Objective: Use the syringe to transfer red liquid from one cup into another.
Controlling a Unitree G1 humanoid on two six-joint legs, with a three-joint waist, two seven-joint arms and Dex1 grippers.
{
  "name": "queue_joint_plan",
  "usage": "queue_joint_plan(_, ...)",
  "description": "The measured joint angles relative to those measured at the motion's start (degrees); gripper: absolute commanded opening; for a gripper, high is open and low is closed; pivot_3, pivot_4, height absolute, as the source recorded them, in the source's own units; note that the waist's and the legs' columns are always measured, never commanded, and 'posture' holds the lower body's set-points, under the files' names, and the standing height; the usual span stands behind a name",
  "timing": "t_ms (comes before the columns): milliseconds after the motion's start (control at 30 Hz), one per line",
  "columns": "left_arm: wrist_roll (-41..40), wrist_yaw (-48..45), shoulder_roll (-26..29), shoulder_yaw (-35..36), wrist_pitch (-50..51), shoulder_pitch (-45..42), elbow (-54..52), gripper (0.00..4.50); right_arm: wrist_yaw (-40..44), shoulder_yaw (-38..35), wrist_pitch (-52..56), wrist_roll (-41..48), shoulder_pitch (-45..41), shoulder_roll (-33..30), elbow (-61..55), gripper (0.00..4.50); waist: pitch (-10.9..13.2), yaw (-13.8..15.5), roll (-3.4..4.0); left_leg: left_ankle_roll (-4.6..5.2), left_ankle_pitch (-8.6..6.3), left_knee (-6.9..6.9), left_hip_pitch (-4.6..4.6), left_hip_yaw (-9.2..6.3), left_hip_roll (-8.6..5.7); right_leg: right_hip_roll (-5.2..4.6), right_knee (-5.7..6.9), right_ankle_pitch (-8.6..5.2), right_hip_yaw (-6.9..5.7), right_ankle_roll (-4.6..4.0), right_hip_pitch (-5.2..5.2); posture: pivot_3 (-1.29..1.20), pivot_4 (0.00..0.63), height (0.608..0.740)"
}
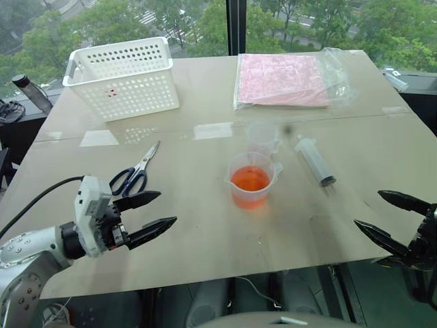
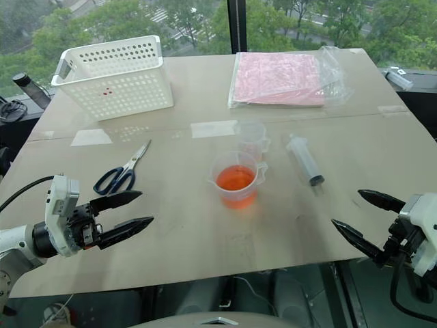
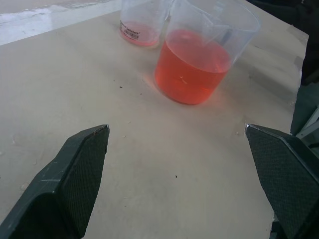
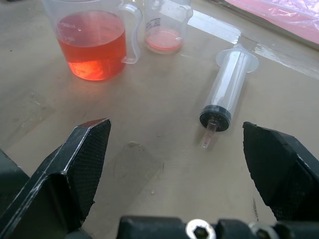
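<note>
the syringe (image 4: 227, 94) looks light, stiff and slippery, so the spread, empty right end effector (image 1: 394, 216) should pinch its barrel mid-length.

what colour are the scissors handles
Dark blue handles on the scissors, clearest in the right eye view.

We note a white perforated basket (image 1: 124, 75) at the far left of the beige worktop (image 1: 205, 239). At the far centre-right lies a clear plastic bag (image 1: 290, 78) holding flat pink sheets. A pair of scissors (image 1: 135, 174) with dark blue handles lies on the left side — blades closed, pointing away. Trees (image 1: 328, 20) stand beyond the window.
</note>
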Motion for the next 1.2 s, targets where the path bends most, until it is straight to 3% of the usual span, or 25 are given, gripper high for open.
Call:
queue_joint_plan(133,-1.19,0.82,-0.34,-0.47,0.11,-2.53,-0.35,4.45,-3.15,1.43,1.91,0.10,-3.27,-1.42,0.61,4.50,0.00,0.02,-0.01,0.00,0.00,0.04,-0.02,-0.01,0.00,-0.01,-0.05,0.01,-0.01,0.00,0.00,0.00,0.150,0.740)
queue_joint_plan(300,-5.97,0.68,1.59,-0.51,1.20,-6.45,-4.02,4.45,-14.36,6.66,16.25,4.60,-20.39,-11.30,3.46,4.50,0.01,-0.36,-0.02,-0.01,0.01,0.05,-0.03,0.09,0.02,-0.04,-0.07,0.05,-0.02,-0.07,-0.03,0.00,0.150,0.740)
queue_joint_plan(400,-8.63,-0.27,3.76,0.33,2.49,-7.05,-4.92,4.45,-18.96,16.62,25.22,6.74,-36.65,-13.36,11.29,4.50,0.10,-0.64,0.04,-0.06,0.04,-0.01,-0.09,0.07,0.05,0.01,-0.08,0.05,-0.08,-0.09,-0.11,0.00,0.150,0.740)
queue_joint_plan(433,-8.84,-0.88,4.64,0.96,2.41,-7.24,-5.64,4.45,-21.20,21.16,29.81,6.73,-43.73,-13.38,14.82,4.50,0.10,-0.60,0.07,-0.27,0.17,-0.03,-0.08,0.08,0.04,0.00,-0.08,0.05,-0.09,-0.09,-0.11,0.00,0.150,0.740)
queue_joint_plan(533,-9.01,-1.26,5.18,1.54,2.25,-7.97,-6.22,4.45,-24.61,27.38,37.67,6.49,-53.65,-12.51,20.66,4.50,0.11,-0.13,0.10,-0.27,0.17,-0.07,-0.18,0.08,0.02,-0.01,-0.13,0.04,-0.12,-0.09,-0.16,0.00,0.150,0.740)
queue_joint_plan(700,-7.83,-1.42,5.25,1.38,1.09,-8.28,-6.63,4.45,-30.91,39.13,50.15,0.16,-74.22,-5.24,36.67,4.50,0.11,-0.37,0.10,-0.26,0.16,-0.11,-0.45,0.09,-0.04,0.00,-0.32,0.16,-0.11,0.11,-0.39,0.00,0.150,0.740)
queue_joint_plan(800,-7.66,-1.54,5.23,1.22,0.94,-7.79,-6.66,4.45,-32.82,40.74,55.58,-2.51,-79.99,-1.16,44.84,4.50,0.10,-0.13,0.10,-0.27,0.18,0.01,-1.16,0.06,-0.07,0.00,-0.16,0.19,-0.15,0.14,-1.06,0.00,0.150,0.740)
queue_joint_plan(900,-7.55,-1.56,5.31,1.25,0.73,-8.06,-6.65,4.45,-32.98,42.09,57.84,-5.01,-84.70,1.94,51.83,4.50,0.10,-0.29,0.11,-0.27,0.18,-0.03,-1.14,0.07,-0.07,0.02,-0.16,0.19,-0.16,0.14,-1.05,0.00,0.150,0.740)
queue_joint_plan(1200,-7.50,-1.08,5.24,1.41,0.82,-7.58,-6.67,4.45,-25.28,52.88,50.07,-12.55,-90.70,3.74,69.01,4.50,0.10,-1.47,0.11,-0.27,0.18,-0.01,-1.10,0.10,-0.08,0.05,-0.09,0.19,-0.16,0.15,-1.04,0.00,0.150,0.740)
